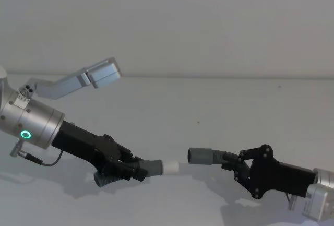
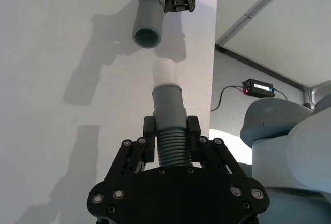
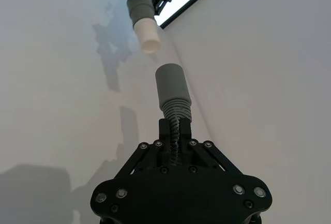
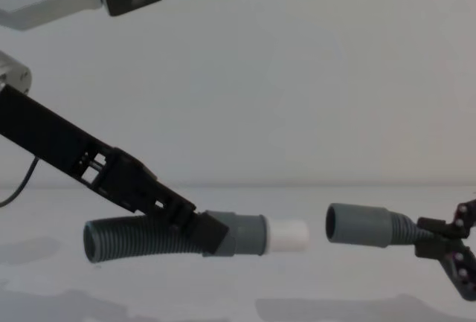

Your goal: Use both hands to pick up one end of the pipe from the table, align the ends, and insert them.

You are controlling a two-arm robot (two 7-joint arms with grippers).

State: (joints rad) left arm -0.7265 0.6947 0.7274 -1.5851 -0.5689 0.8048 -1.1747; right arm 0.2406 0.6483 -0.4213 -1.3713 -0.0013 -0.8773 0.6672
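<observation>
Both pipe pieces hang just above the white table [image 1: 182, 111]. My left gripper [image 1: 133, 166] is shut on the ribbed hose [image 4: 134, 236] just behind its grey cuff [image 4: 242, 234], and the white spigot [image 4: 288, 236] points right. My right gripper [image 1: 232, 162] is shut on the other hose [image 3: 176, 125] behind its plain socket cuff [image 4: 357, 225], whose mouth faces left. A small gap separates the spigot tip from the socket mouth, and the two ends are nearly in line. In the left wrist view the socket [image 2: 147, 25] sits a little to one side of the spigot [image 2: 164, 71].
A silver-grey bracket with a boxy head [image 1: 102, 74] reaches over the table's back left. Beyond the table edge, the left wrist view shows a black box [image 2: 261, 87] with a cable on the floor. A plain white wall stands behind the table.
</observation>
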